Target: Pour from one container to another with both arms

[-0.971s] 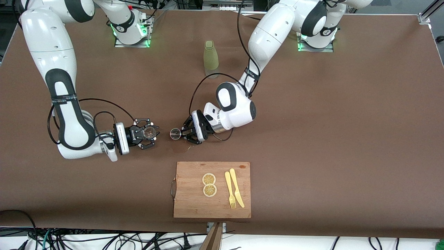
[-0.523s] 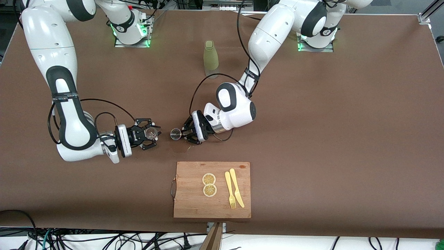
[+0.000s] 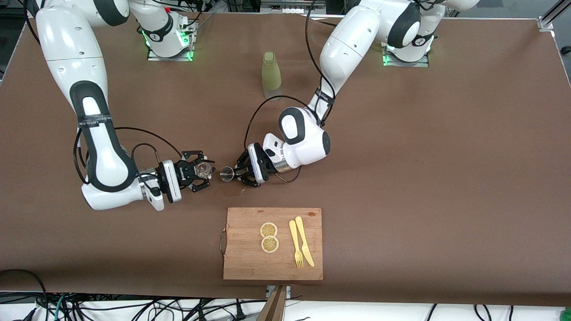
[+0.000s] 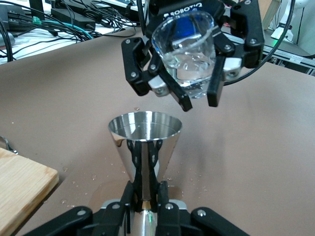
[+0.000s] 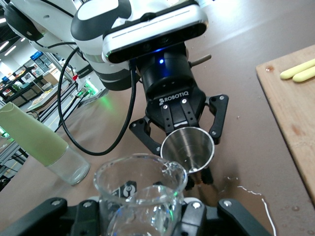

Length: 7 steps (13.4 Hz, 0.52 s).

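Observation:
My left gripper [image 3: 233,173] is shut on the waist of the shiny silver jigger [image 3: 226,173], which it holds upright low over the table. In the left wrist view the jigger [image 4: 145,142] stands between my own fingers [image 4: 133,194]. My right gripper [image 3: 201,171] is shut on the small clear glass [image 3: 203,169], close beside the jigger toward the right arm's end. The glass [image 4: 189,54] hangs a little higher than the jigger's rim, with its mouth tipped toward it. In the right wrist view the glass [image 5: 140,196] fills the foreground, with the jigger [image 5: 188,147] just past its rim.
An olive-green bottle [image 3: 271,75] stands farther from the front camera. A wooden cutting board [image 3: 243,263] lies nearer, bearing two lemon slices [image 3: 269,230] and a yellow fork and knife [image 3: 299,240]. Droplets [image 5: 246,189] wet the table under the jigger.
My right arm has carried the glass toward the jigger, closing part of the gap between them. The left gripper and jigger have hardly moved.

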Available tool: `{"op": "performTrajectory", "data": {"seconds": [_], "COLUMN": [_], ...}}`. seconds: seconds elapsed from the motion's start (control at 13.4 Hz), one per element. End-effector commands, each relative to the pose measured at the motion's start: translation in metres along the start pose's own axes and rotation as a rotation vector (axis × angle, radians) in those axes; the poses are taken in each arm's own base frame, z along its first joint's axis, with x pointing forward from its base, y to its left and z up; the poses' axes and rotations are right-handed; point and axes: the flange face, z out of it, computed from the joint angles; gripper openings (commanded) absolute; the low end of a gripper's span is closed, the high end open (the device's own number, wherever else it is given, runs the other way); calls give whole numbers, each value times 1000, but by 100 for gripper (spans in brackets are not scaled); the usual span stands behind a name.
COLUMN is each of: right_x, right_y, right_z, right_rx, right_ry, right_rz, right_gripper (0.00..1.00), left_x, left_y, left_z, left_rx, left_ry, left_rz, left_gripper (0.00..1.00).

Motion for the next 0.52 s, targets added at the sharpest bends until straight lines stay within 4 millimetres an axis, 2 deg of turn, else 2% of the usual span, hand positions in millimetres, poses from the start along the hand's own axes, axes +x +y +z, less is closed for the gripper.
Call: {"op": "performTrajectory", "data": {"seconds": [0.0, 0.45], "right_x": [19, 27], "right_y": [-4, -2], "right_z": [3, 12], "right_rx": [5, 5], "right_ry": [-57, -102], "right_rz": [20, 28], "right_gripper": [25, 25], "left_x": [6, 6], "left_y": [-5, -7], "left_z": [1, 0], "left_rx": [5, 7], "left_ry": [41, 42], "left_rz": [-11, -13], "left_gripper": [0, 0]}}
